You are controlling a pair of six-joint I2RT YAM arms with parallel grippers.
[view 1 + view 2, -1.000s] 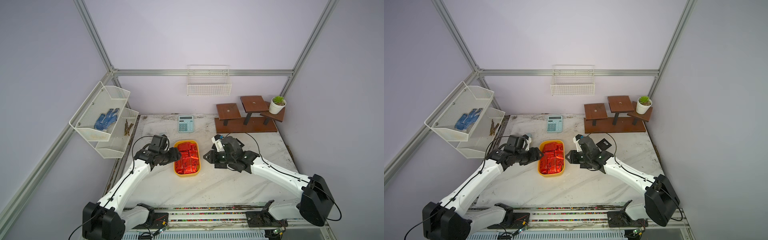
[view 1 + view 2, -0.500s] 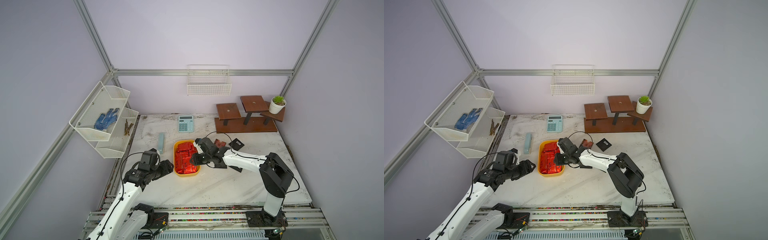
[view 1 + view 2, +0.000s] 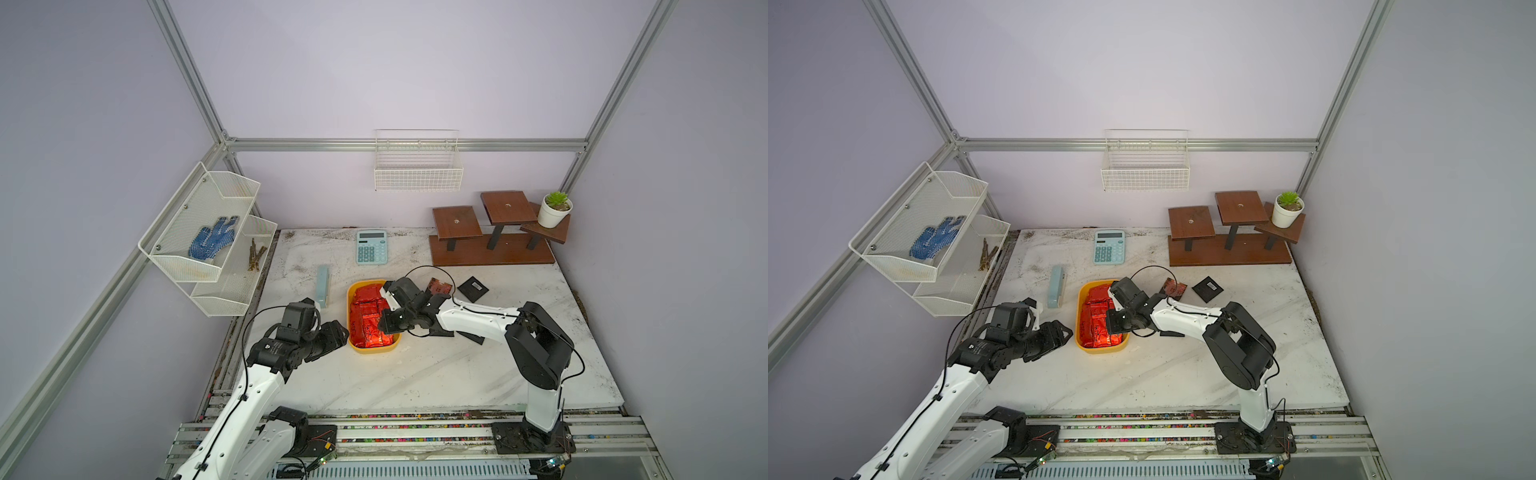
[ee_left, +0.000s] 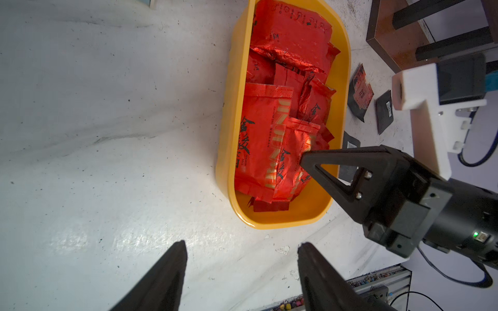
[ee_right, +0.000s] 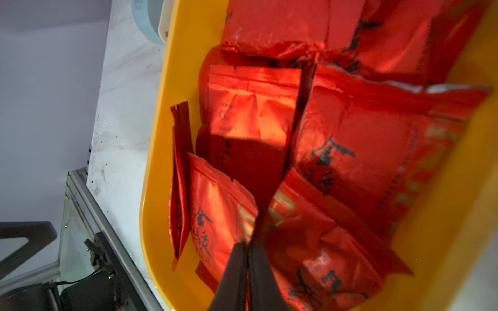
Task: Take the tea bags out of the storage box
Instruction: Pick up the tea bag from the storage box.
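The right gripper [image 5: 247, 246] is shut tight among the tea bags [image 3: 365, 316] in the box [image 3: 374, 350], while the left gripper [image 4: 241, 244] hangs open over the table [image 3: 419, 374] just beside it.

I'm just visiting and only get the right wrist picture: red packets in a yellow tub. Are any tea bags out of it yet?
Observer: Yes. In a top view a reddish-brown sachet and a black sachet lie on the table to the right of the storage box.
Operator: Only those two?
Observer: No. The left wrist view shows a second black sachet beside the box, partly hidden behind the right claw.
Operator: What is the other arm doing?
Observer: The left claw hangs open and empty over the table, left of the box, not touching it.
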